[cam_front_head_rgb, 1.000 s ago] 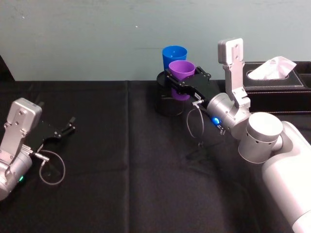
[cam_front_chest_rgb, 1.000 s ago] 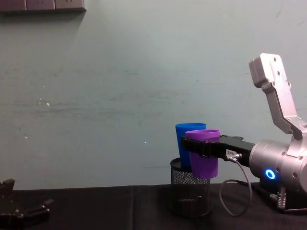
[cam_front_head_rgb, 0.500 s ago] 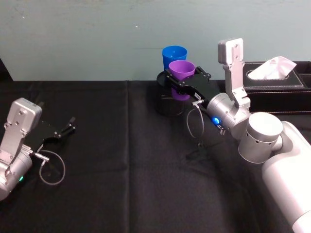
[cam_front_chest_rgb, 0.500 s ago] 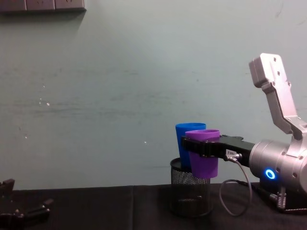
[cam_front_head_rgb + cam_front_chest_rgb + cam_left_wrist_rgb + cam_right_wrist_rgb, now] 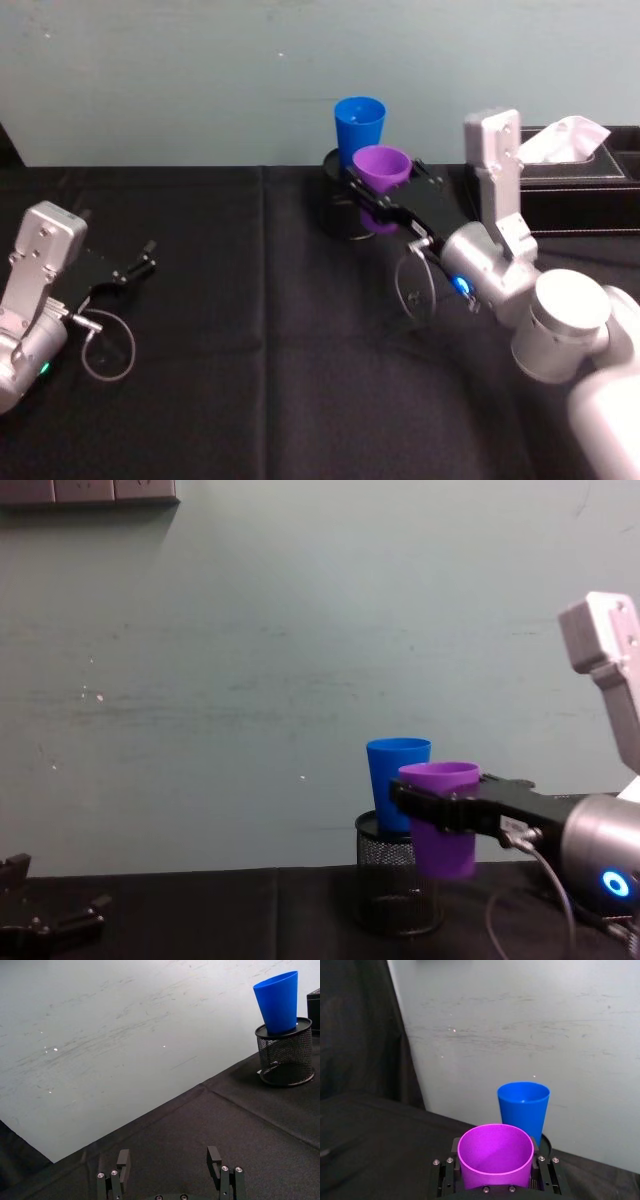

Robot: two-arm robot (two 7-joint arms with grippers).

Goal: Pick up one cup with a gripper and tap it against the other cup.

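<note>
Looking across the chest view, you had the upper part of the purple cup (image 5: 441,820) banded by the right end effector (image 5: 432,807), whose black fingers were clamped on its wall just under the rim. The base of the blue cup (image 5: 397,783) stood on top of the black mesh holder (image 5: 398,885), right of centre, low in the frame. Whether the two cups touched was hard to make out: in the chest view the purple rim overlapped the blue wall, and in the head view the purple cup (image 5: 380,170) sat just in front of and below the blue cup (image 5: 359,122) with no dark gap between them.

Both cups stood with their long axis upright, mouths up and narrow ends down. In the right wrist view you looked down into the open mouth of the purple cup (image 5: 495,1155), cut off by the bottom edge, with the blue cup (image 5: 523,1111) beyond it. The purple cup hung clear of the black surface (image 5: 250,350), held in the air at upper centre of the head view.

Your left end effector (image 5: 133,268) rested at the far left of the head view, its fingers spread apart and holding nothing. A tissue box (image 5: 560,165) sat at the upper right, partly behind the right arm.
</note>
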